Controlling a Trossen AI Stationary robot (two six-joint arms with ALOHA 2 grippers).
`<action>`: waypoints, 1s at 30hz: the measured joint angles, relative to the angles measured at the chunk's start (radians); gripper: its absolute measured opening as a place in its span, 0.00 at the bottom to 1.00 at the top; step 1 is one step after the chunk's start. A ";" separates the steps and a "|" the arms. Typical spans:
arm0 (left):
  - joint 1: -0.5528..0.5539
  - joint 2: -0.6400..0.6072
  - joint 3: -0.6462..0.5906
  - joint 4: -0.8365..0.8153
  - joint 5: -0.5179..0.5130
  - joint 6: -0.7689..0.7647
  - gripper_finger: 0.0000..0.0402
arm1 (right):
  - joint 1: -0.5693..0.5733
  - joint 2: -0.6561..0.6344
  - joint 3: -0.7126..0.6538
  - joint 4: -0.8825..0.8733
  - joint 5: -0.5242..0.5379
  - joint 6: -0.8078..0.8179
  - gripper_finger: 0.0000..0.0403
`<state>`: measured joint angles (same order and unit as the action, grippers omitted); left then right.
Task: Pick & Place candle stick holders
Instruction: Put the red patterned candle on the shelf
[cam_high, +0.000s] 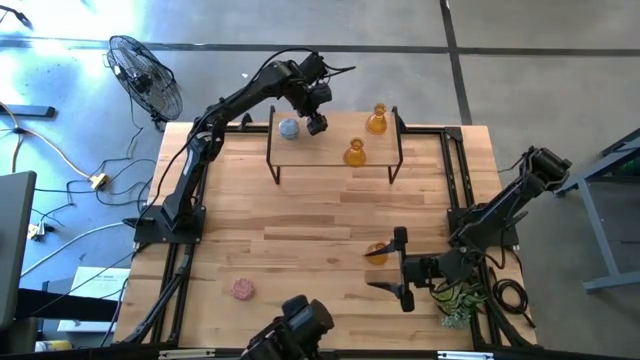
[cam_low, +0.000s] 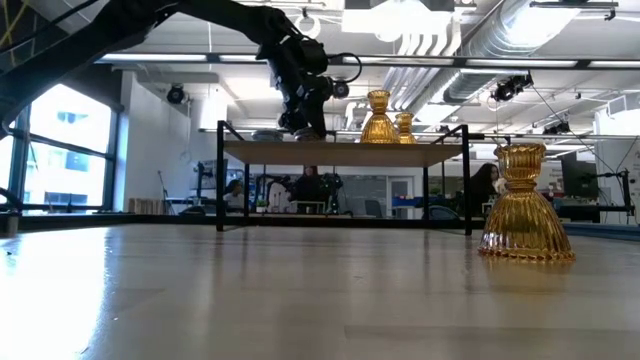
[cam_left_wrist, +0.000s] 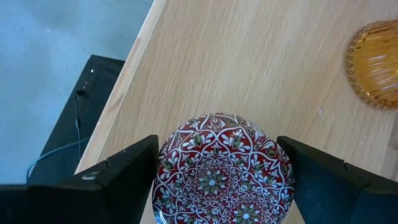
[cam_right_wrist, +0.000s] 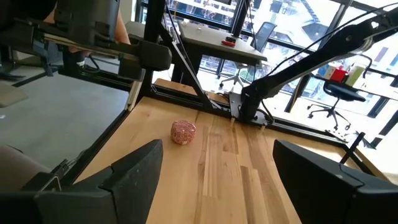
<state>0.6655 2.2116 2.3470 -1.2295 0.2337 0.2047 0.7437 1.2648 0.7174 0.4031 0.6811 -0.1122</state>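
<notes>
A small raised shelf (cam_high: 330, 158) stands at the table's far side. On it sit two amber flask-shaped candle stick holders (cam_high: 377, 120) (cam_high: 355, 152) and a squat round pale one (cam_high: 289, 128). My left gripper (cam_high: 316, 123) hangs open just over the shelf. In its wrist view another round holder, red-patterned on top, rests on the shelf between the two fingers. A third amber holder (cam_high: 377, 252) (cam_low: 525, 205) stands on the table beside my open right gripper (cam_high: 400, 270), which holds nothing. A pink round holder (cam_high: 243, 289) (cam_right_wrist: 183, 132) rests near the front left. My left gripper: I cannot tell whether its fingers (cam_left_wrist: 124, 168) touch the red-patterned holder's sides (cam_left_wrist: 163, 180). They stand close on either side of it, coming from above at a slant. The holder sits flat on the shelf top.
The shelf's black legs (cam_high: 274, 160) stand on the table. A green plant (cam_high: 455, 300) lies by the right arm's base. A floor fan (cam_high: 145, 75) stands beyond the far left corner. Bare wood lies across the table's middle (cam_high: 300, 225).
</notes>
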 joint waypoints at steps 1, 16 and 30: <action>0.000 0.000 0.000 0.000 0.000 -0.001 0.79 | 0.000 0.000 0.000 -0.005 0.000 0.006 0.75; -0.007 0.000 0.000 -0.010 0.002 -0.026 0.79 | 0.000 0.000 0.000 -0.021 0.000 0.026 0.75; -0.006 -0.001 0.000 -0.050 -0.028 -0.026 0.79 | 0.000 0.000 0.000 -0.021 0.000 0.034 0.75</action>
<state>0.6594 2.2108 2.3470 -1.2795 0.2059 0.1786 0.7439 1.2648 0.7174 0.3818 0.6811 -0.0783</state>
